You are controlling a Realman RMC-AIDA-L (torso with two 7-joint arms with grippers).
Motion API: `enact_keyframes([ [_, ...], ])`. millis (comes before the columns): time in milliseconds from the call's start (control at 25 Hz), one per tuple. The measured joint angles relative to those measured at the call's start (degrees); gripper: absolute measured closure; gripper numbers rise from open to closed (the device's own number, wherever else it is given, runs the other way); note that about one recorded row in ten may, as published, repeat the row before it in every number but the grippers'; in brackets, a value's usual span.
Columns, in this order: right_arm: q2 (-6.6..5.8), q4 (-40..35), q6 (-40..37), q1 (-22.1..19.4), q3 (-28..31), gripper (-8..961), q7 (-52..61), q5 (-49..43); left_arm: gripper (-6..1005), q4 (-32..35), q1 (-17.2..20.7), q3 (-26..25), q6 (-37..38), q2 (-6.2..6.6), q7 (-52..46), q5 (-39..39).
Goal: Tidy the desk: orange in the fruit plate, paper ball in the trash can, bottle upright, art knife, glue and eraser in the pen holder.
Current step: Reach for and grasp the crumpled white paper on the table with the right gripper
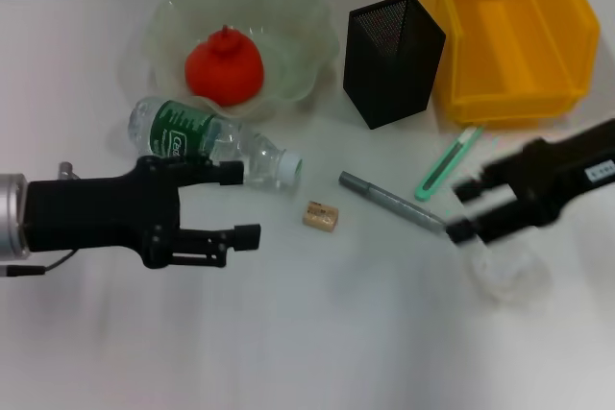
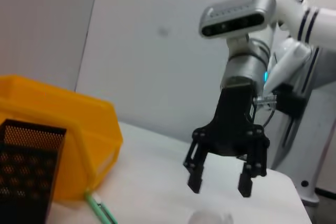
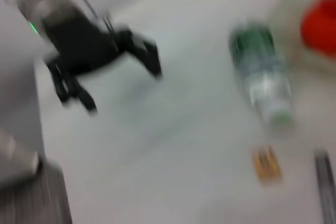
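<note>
The orange (image 1: 225,66) is being cradled in the wavy fruit plate (image 1: 307,40), upper centre — the clear bottle (image 1: 213,140) is lying below it. Both left gripper (image 1: 248,202) and right gripper (image 1: 463,206) are being held spread — nothing pinched.

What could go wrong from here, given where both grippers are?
The right gripper is open just above the paper ball; a shallow close may flatten the wad or nudge the grey glue stick beside it. The open left gripper sits near the lying bottle, which could roll toward the eraser.
</note>
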Motion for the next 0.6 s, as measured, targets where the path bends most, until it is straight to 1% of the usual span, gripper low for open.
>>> enact_keyframes([
  [40, 0.14, -1.81, -2.19, 2.06, 0.0, 230, 2.49, -6.68, 133, 0.0, -0.1, 0.01, -0.25, -0.18, 0.0, 0.42],
  [80, 0.14, -1.81, -2.19, 2.06, 0.0, 230, 2.49, -6.68, 133, -0.09, -0.18, 0.0, -0.47, -0.28, 0.0, 0.74],
  [120, 0.48, -2.79, -3.05, 2.75, -0.01, 230, 3.33, -9.9, 133, -0.26, -0.36, 0.02, -0.73, -0.43, -0.01, 1.09],
  [240, 2.23, -6.63, -3.91, 3.65, -0.4, 230, 4.4, -16.73, 133, -0.69, -0.82, 0.03, -1.18, -0.5, -0.02, 1.52],
  [320, 2.84, -8.22, -3.87, 3.53, -2.03, 230, 4.53, -18.79, 134, -0.87, -1.07, 0.04, -1.4, -0.51, -0.03, 1.57],
  [440, 2.97, -8.39, -3.45, 3.31, -5.28, 230, 4.63, -19.5, 134, -1.16, -1.39, 0.07, -1.57, -0.51, -0.11, 1.69],
  [600, 3.19, -8.04, -0.61, 2.46, -9.28, 230, 4.88, -20.33, 134, -1.28, -1.96, 0.1, -1.66, -0.52, -0.51, 1.74],
])
